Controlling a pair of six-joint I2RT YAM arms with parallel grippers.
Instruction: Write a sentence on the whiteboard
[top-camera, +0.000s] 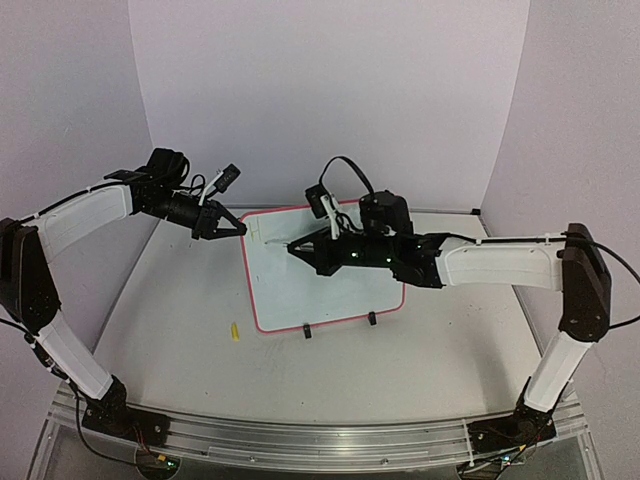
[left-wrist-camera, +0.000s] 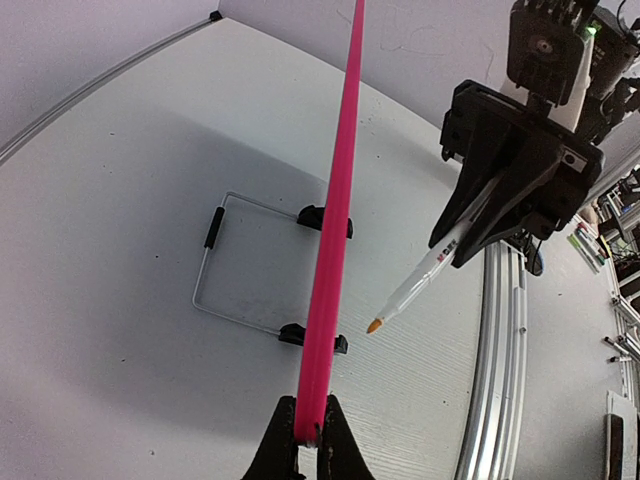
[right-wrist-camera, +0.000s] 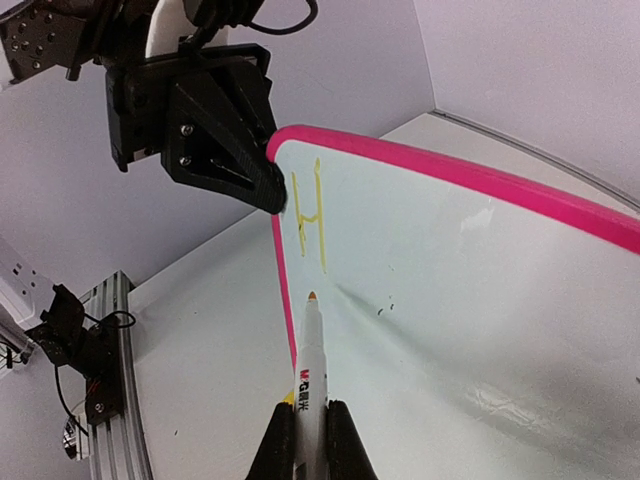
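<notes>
The whiteboard (top-camera: 340, 295) with its pink frame stands tilted on two black clip feet at mid-table. My left gripper (top-camera: 236, 229) is shut on its top left corner; the left wrist view shows the frame (left-wrist-camera: 340, 170) edge-on, pinched between the jaws of that gripper (left-wrist-camera: 308, 435). My right gripper (right-wrist-camera: 310, 440) is shut on a white marker (right-wrist-camera: 309, 365). Its orange tip (right-wrist-camera: 312, 296) hangs just off the board surface (right-wrist-camera: 480, 260), below a yellow "H" (right-wrist-camera: 310, 215). That letter is all of the sentence that shows. From the top view the right gripper (top-camera: 300, 248) is over the board's upper left.
A small yellow cap (top-camera: 234, 331) lies on the table left of the board's lower corner. A wire stand (left-wrist-camera: 210, 265) props the board from behind. An aluminium rail (top-camera: 300, 440) runs along the near edge, and lilac walls close in the back and sides.
</notes>
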